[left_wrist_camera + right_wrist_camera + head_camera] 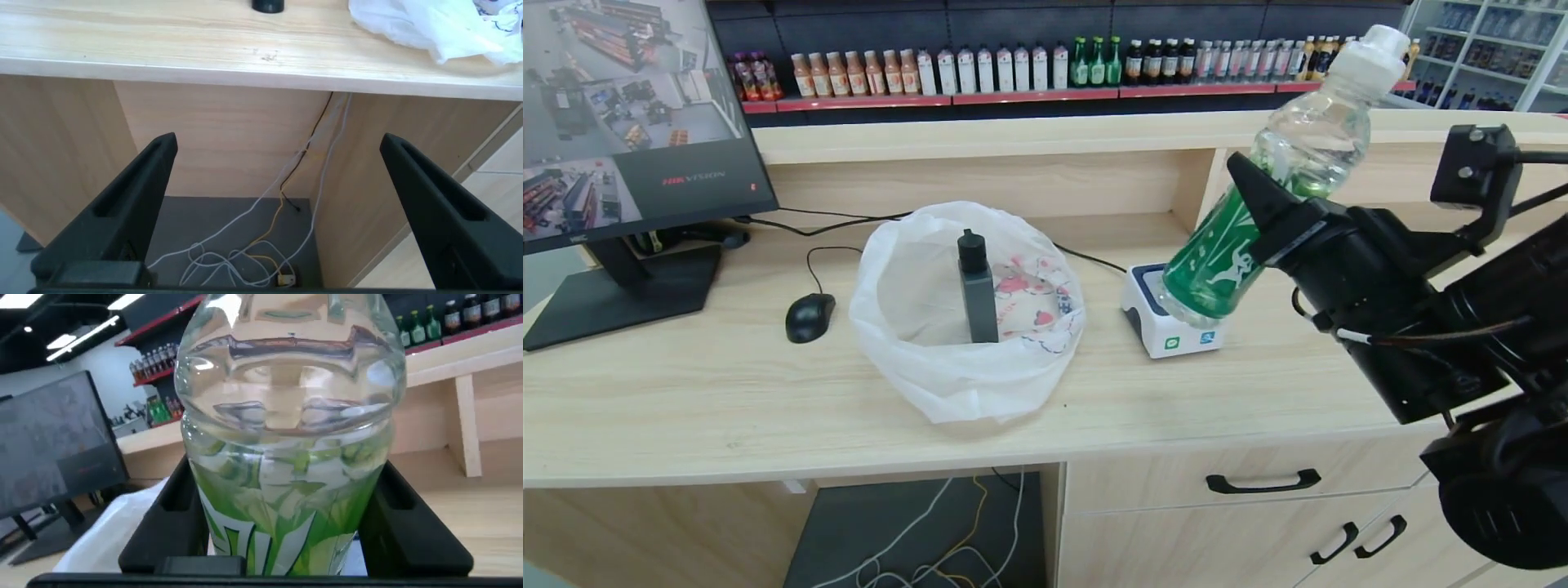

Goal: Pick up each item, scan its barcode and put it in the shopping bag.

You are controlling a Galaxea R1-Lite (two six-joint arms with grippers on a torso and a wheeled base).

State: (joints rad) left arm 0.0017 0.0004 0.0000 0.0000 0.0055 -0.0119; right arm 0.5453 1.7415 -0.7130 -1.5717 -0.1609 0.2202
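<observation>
A: Where's the bottle [1307,139] sitting?
B: The right fingers [1262,204] are clamping it mid-body, tilted, with its base hanging right at the scanner [1172,331] and its cap pointing up.
A: And the shopping bag [964,384]?
B: Lying on the table [727,400], to the robot's left of the bottle. The left fingers [131,204] are hanging apart, empty, in front of the table edge.

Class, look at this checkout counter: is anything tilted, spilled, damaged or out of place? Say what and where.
Only the green-labelled bottle is askew: the right gripper holds it tilted, base at the scanner, which suits scanning. The dark bottle stands upright in the shopping bag. No spill or damage shows.
</observation>
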